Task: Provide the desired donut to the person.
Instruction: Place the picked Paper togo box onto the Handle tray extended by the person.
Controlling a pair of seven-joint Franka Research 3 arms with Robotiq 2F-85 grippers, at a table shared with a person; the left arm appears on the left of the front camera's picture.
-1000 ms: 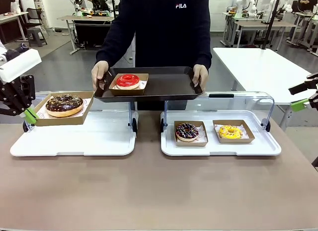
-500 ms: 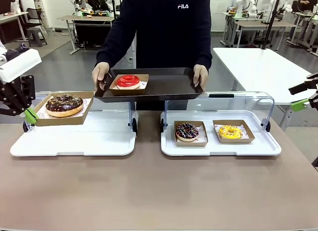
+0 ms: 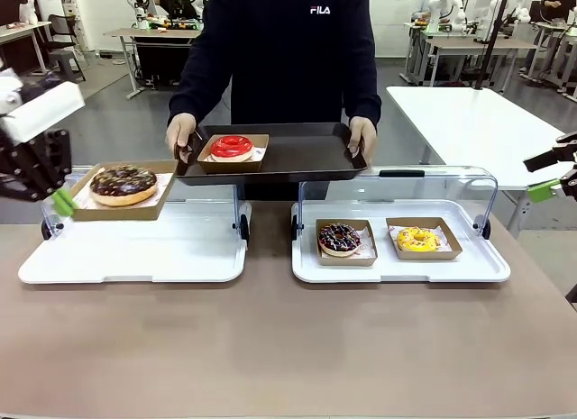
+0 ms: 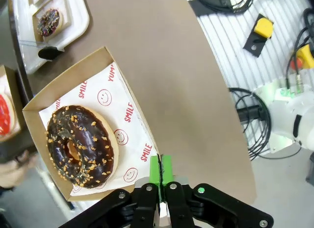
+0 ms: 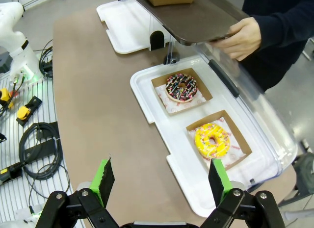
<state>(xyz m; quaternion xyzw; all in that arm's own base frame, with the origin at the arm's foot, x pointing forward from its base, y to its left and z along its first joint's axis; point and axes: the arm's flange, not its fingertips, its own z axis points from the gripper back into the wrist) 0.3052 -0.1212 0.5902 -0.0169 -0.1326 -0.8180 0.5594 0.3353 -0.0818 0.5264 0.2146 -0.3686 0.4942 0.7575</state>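
Note:
My left gripper [image 3: 62,202] is shut on the edge of a cardboard box [image 3: 122,205] holding a chocolate donut with nut crumbs [image 3: 123,184], lifted above the left white tray [image 3: 135,257]. In the left wrist view the green pads [image 4: 160,165] pinch the box rim beside that chocolate donut [image 4: 81,145]. The person [image 3: 279,50] stands across the table holding a dark tray [image 3: 297,158] with both hands. A red donut [image 3: 232,148] in its box sits on that tray. My right gripper [image 5: 161,181] is open at the table's right side [image 3: 545,189], holding nothing.
The right white tray [image 3: 487,268] under a raised clear lid [image 3: 397,180] holds a sprinkled chocolate donut [image 3: 339,239] and a yellow donut [image 3: 418,239], each in a box. The right wrist view shows them [image 5: 181,87] [image 5: 212,140] and the person's hand [image 5: 240,38]. Brown tabletop [image 3: 288,347] lies in front.
My left gripper has raised the box with the chocolate donut a little and carried it slightly right, toward the person's tray. The person shifted slightly left. The right arm is still.

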